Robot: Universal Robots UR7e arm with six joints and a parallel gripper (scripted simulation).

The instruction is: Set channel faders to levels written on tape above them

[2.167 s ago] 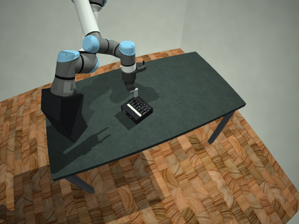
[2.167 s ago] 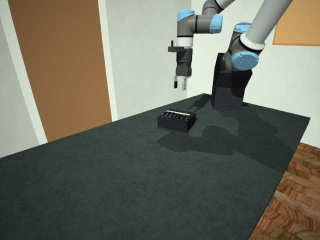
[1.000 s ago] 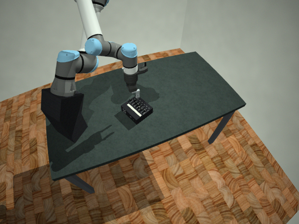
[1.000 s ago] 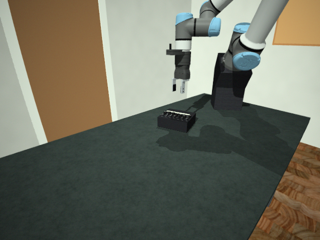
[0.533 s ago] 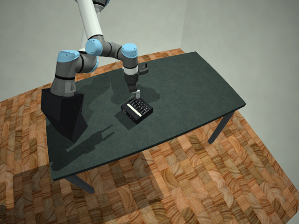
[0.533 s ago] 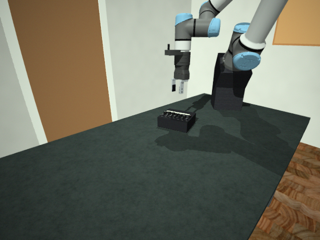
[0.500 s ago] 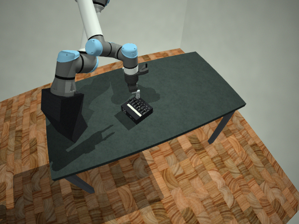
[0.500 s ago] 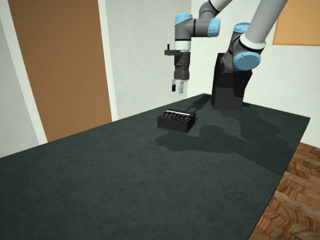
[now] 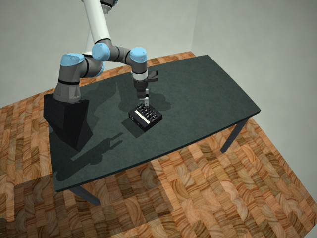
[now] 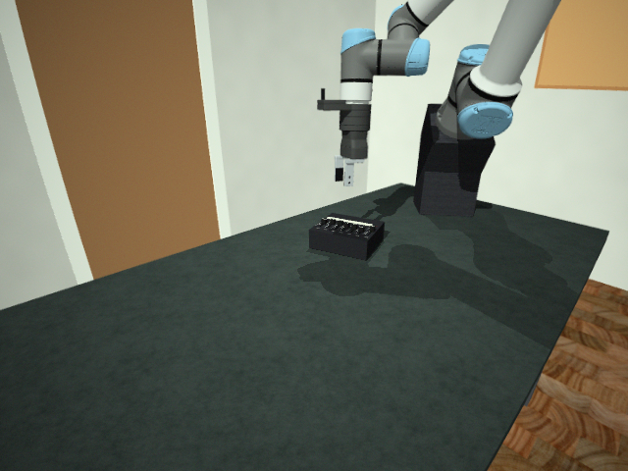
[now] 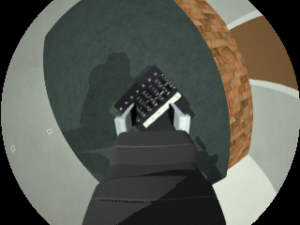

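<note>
The lighting desk (image 9: pixel 144 116) (image 10: pixel 346 238) (image 11: pixel 148 97) is a small black box that stands on its feet on the dark table (image 9: pixel 199 92) (image 10: pixel 253 354). A white tape strip (image 9: pixel 142 116) (image 11: pixel 161 112) runs along its top beside a row of several faders (image 9: pixel 151 112) (image 10: pixel 347 228). The levels on the tape and the cap lines are too small to read. My gripper (image 9: pixel 145 103) (image 10: pixel 342 180) (image 11: pixel 152 110) is open and empty. It hangs well above the desk's far side, fingers pointing down.
The arm's black pedestal (image 9: pixel 67 120) (image 10: pixel 451 167) stands on the table's left end, behind the desk in the exterior view. The table edges fall off to a wooden floor (image 9: pixel 204 192).
</note>
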